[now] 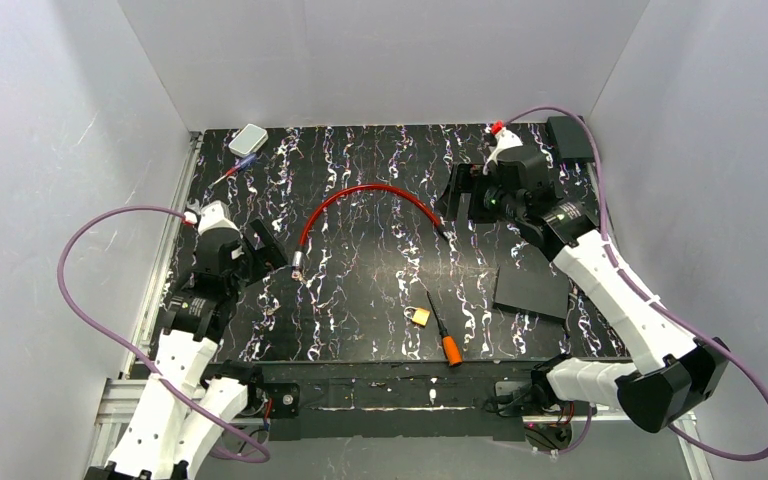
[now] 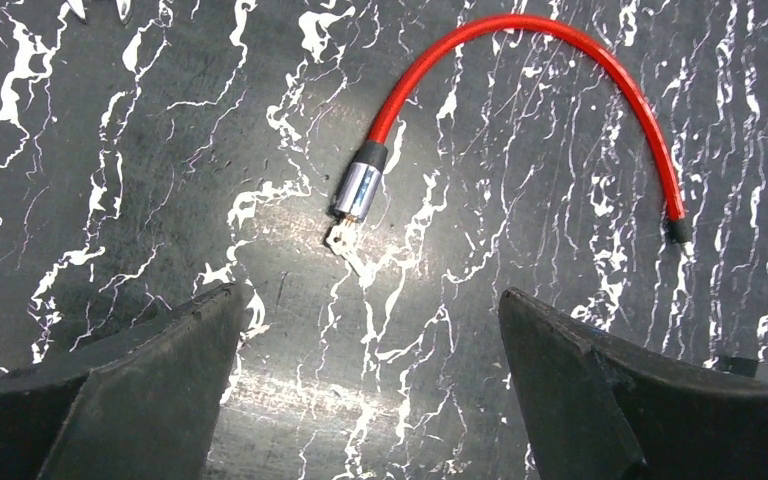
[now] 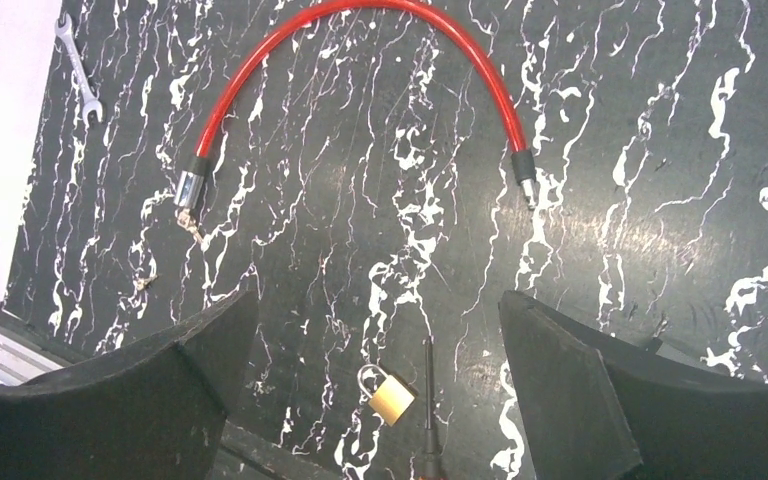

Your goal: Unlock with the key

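The key point(image 2: 346, 242) is a tiny pale silvery piece at the silver cylinder end of a red cable lock point(image 2: 600, 55). It lies on the table ahead of my left gripper point(image 2: 365, 294), which is open and empty. The key also shows in the right wrist view point(image 3: 191, 219) and faintly in the top view point(image 1: 298, 271). A small brass padlock point(image 1: 419, 316) lies near the front edge, shackle closed, also in the right wrist view point(image 3: 392, 396). My right gripper point(image 3: 377, 296) is open and empty, raised at the back right point(image 1: 457, 195) by the cable's other end.
An orange-handled screwdriver point(image 1: 444, 337) lies beside the padlock. A black plate point(image 1: 532, 290) lies at the right and a black box point(image 1: 568, 136) at the back right. A white box point(image 1: 248, 139) and a blue pen-like tool point(image 1: 236, 168) lie at the back left. A small wrench point(image 3: 78, 66) lies near the table's left edge.
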